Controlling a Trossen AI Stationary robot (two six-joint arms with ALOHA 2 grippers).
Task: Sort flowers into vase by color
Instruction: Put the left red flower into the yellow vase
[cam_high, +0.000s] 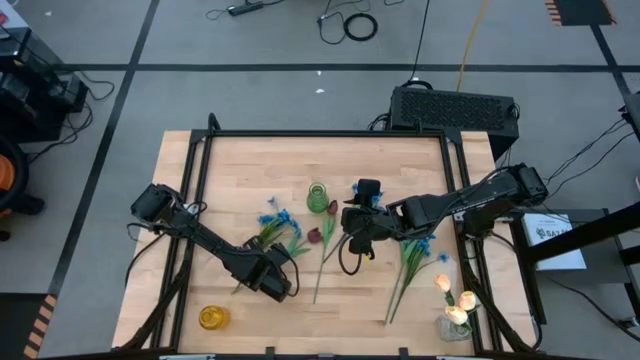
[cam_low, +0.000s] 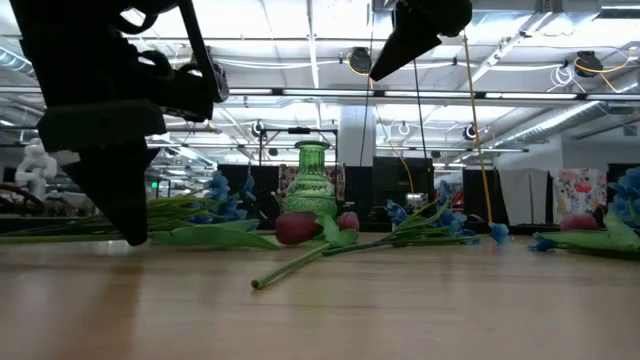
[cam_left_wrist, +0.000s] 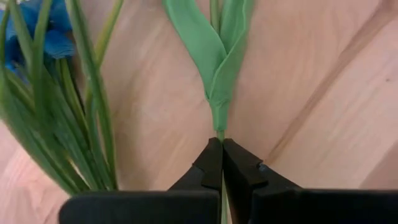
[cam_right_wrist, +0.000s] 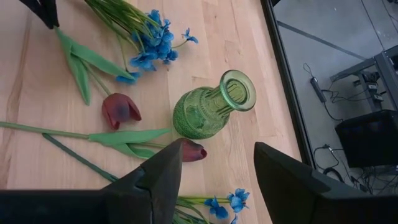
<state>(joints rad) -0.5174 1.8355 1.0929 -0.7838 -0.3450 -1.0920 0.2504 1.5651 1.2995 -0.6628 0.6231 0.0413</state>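
1. High view: the green vase (cam_high: 317, 197) stands upright near the middle of the table (cam_high: 230, 160). The left gripper (cam_high: 283, 282) is down at the table, well to the vase's near-left, partway up a red tulip (cam_high: 314, 236) stem. The right gripper (cam_high: 352, 222) hangs just right of the vase. Blue flowers (cam_high: 277, 218) lie left of the vase, another blue bunch (cam_high: 418, 248) lies to its right. A yellow vase (cam_high: 212, 317) sits far toward the near-left corner; a clear vase (cam_high: 455, 322) holding cream tulips (cam_high: 455, 300) sits toward the near-right corner
2. Low view: the green vase (cam_low: 311, 180) stands behind a red tulip (cam_low: 295, 227) lying on the wood. The left gripper (cam_low: 130, 228) reaches down to the table, left of the vase; the right gripper (cam_low: 385, 68) hangs high above the vase's right
3. Left wrist view: the left gripper (cam_left_wrist: 221, 152) has its fingers pressed together on a thin green stem (cam_left_wrist: 220, 134), just below its leaves. Blue-flower stems (cam_left_wrist: 68, 118) lie beside it
4. Right wrist view: the right gripper (cam_right_wrist: 214, 171) has its fingers (cam_right_wrist: 163, 171) apart, holding nothing, above the green vase (cam_right_wrist: 211, 107). Two red tulips (cam_right_wrist: 120, 109) lie beside the vase, blue flowers (cam_right_wrist: 152, 43) beyond it
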